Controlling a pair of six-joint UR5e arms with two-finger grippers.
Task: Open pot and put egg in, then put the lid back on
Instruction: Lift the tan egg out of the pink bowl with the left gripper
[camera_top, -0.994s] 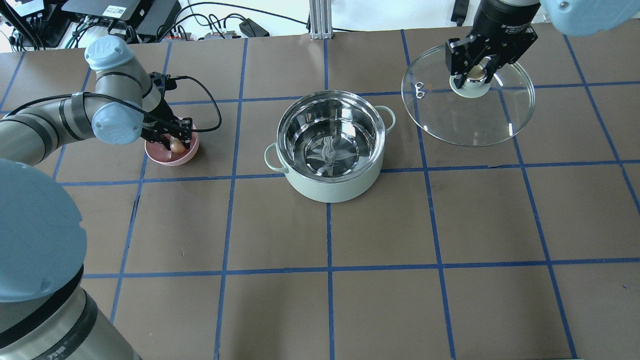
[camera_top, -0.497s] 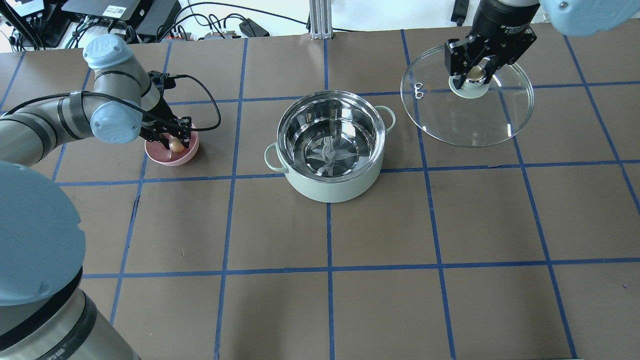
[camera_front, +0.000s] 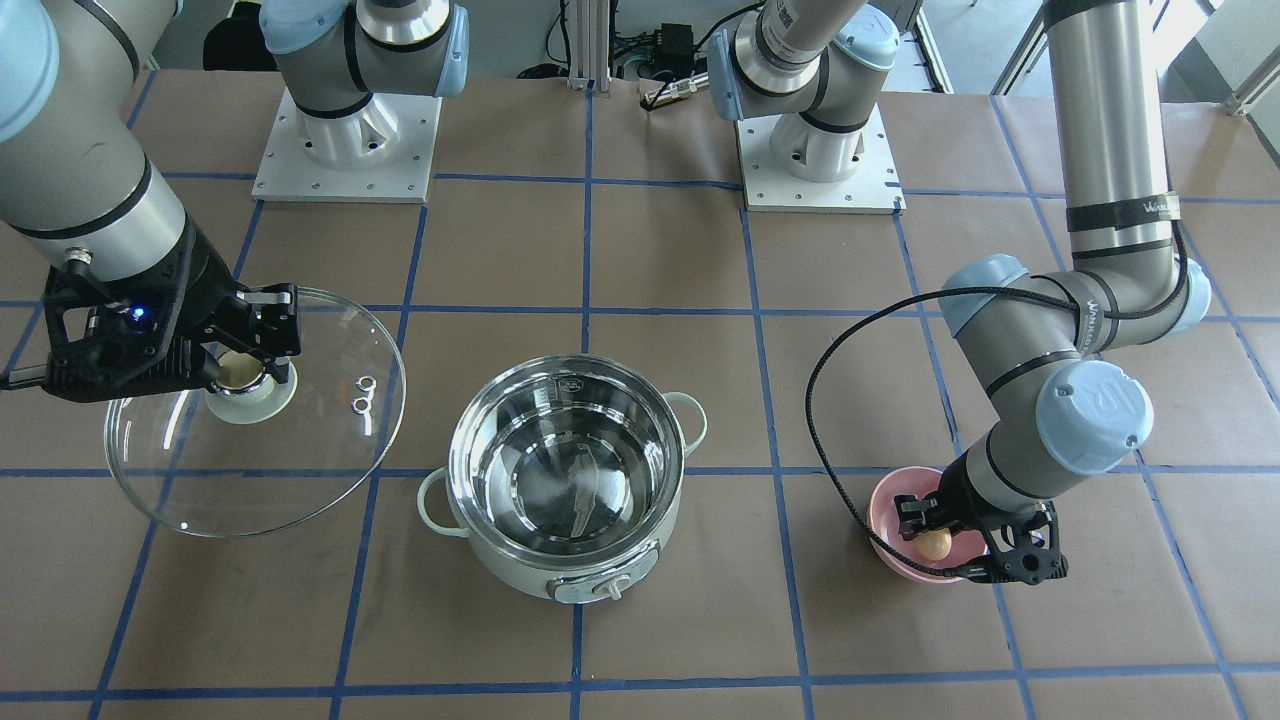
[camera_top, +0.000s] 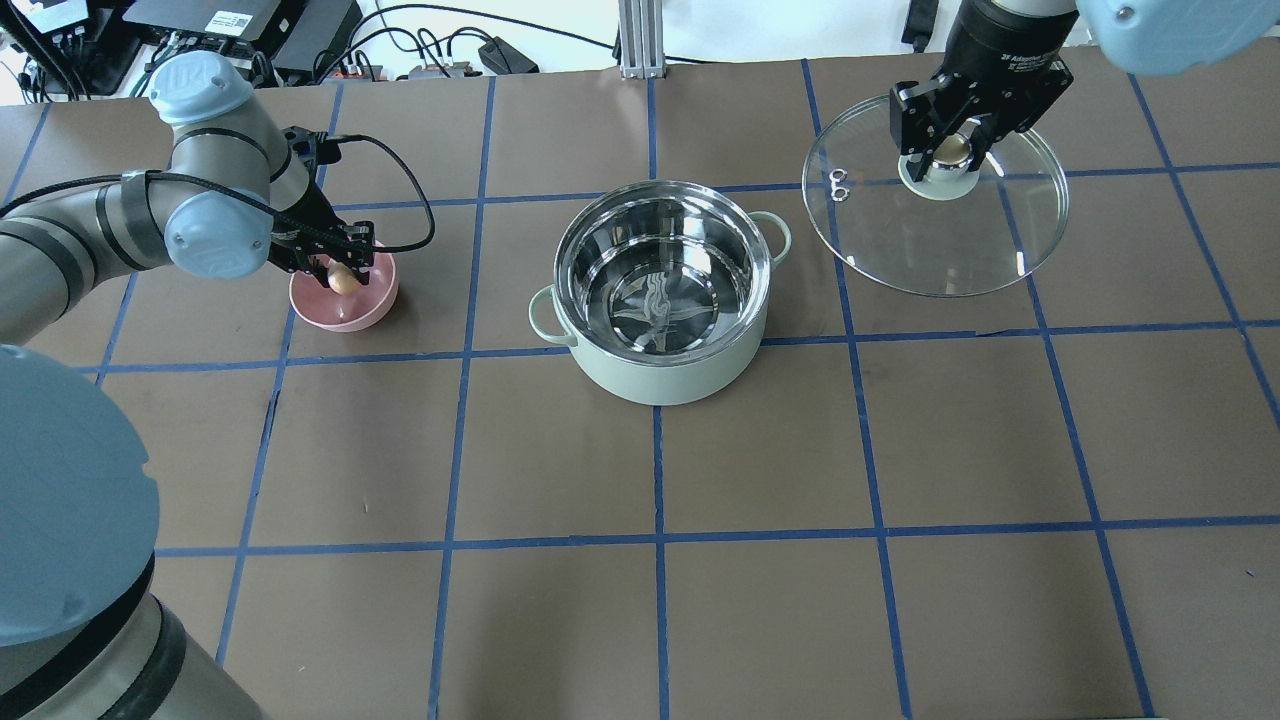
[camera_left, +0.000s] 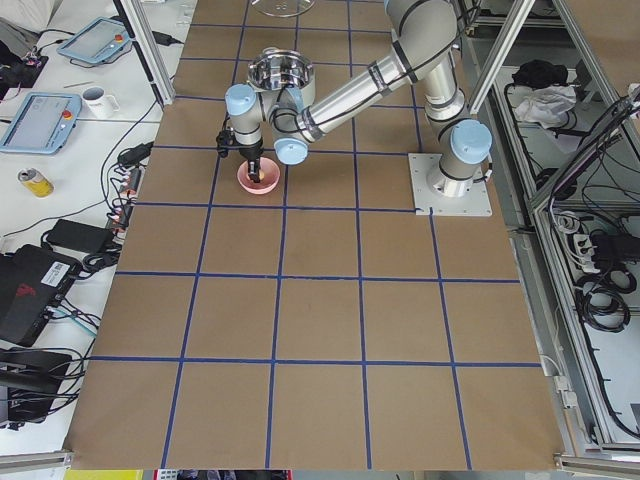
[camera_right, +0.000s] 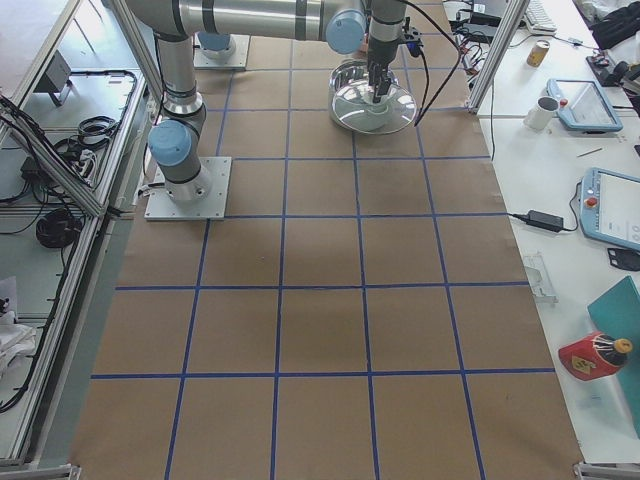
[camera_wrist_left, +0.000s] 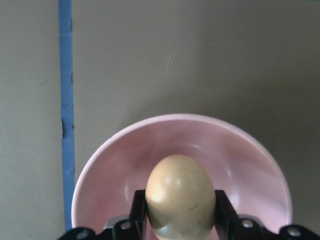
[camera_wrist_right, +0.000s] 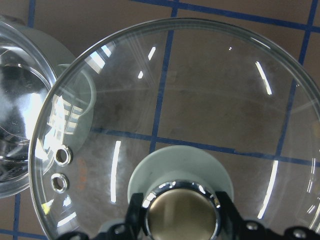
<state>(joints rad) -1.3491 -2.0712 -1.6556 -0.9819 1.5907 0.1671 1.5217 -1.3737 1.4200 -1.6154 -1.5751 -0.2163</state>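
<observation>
The mint-green pot (camera_top: 660, 300) stands open in the middle of the table, its steel inside bare; it also shows in the front view (camera_front: 568, 480). My left gripper (camera_top: 340, 275) is shut on the brown egg (camera_wrist_left: 180, 192) and holds it inside the pink bowl (camera_top: 345, 305); the egg shows in the front view (camera_front: 935, 543) too. My right gripper (camera_top: 950, 150) is shut on the beige knob (camera_wrist_right: 180, 212) of the glass lid (camera_top: 935, 225), to the right of the pot and apart from it. The lid appears in the front view (camera_front: 255, 465).
The pink bowl (camera_front: 900, 560) sits on the table left of the pot in the overhead view. Both arm bases (camera_front: 345, 150) stand at the robot's side. Cables and electronics (camera_top: 250, 30) lie beyond the table's far edge.
My left gripper has risen a little with the egg, out of the bowl's bottom. The right gripper and lid have barely moved.
</observation>
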